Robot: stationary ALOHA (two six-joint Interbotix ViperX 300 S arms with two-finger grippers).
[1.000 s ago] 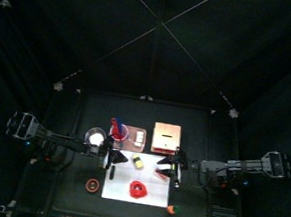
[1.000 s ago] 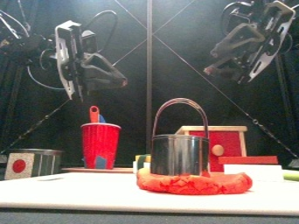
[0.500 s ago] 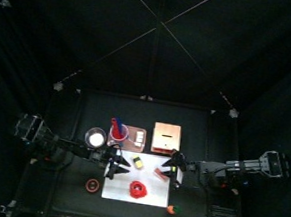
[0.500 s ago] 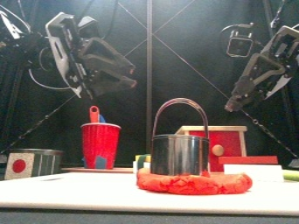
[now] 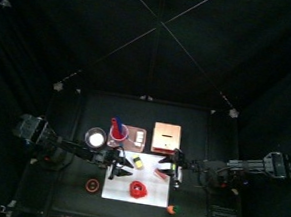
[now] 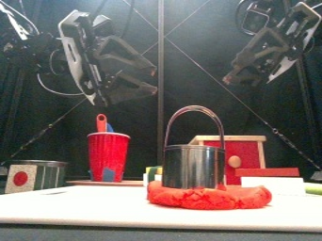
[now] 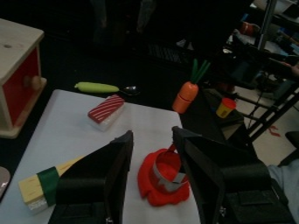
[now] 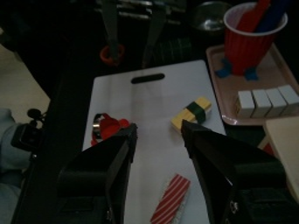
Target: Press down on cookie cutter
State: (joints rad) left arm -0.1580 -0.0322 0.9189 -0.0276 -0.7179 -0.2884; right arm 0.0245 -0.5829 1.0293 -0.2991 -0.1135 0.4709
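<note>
The cookie cutter (image 6: 195, 160), a round metal band with a looped handle, sits upright on a flat slab of red dough (image 6: 209, 196) on the white cutting board (image 6: 75, 202). In the front view it is below and between the 2 grippers, touched by neither. In the left wrist view the cutter (image 7: 167, 170) and dough lie just ahead of the left gripper (image 7: 153, 147), between its 2 jaws, which stand wide apart with nothing in them. The right gripper (image 8: 160, 133) is also wide and empty; from it, the dough (image 8: 107, 129) sits off to 1 side, beyond 1 jaw, with a yellow and green block (image 8: 193, 112) just ahead of the jaws.

The step in hand looks like the approach: the left gripper (image 6: 126, 80) hangs well above the cutter, and the right gripper (image 6: 258, 56) is higher again on the other side. Nothing yet bears on the handle, so the press itself is not done.

The next move probably calls for the left gripper to come down over the handle loop, centred, and push straight down so the band sinks evenly into the dough. A push off centre could tip the cutter or slide the slab across the board. Whether the band has already bitten into the dough cannot be told from here.
</note>
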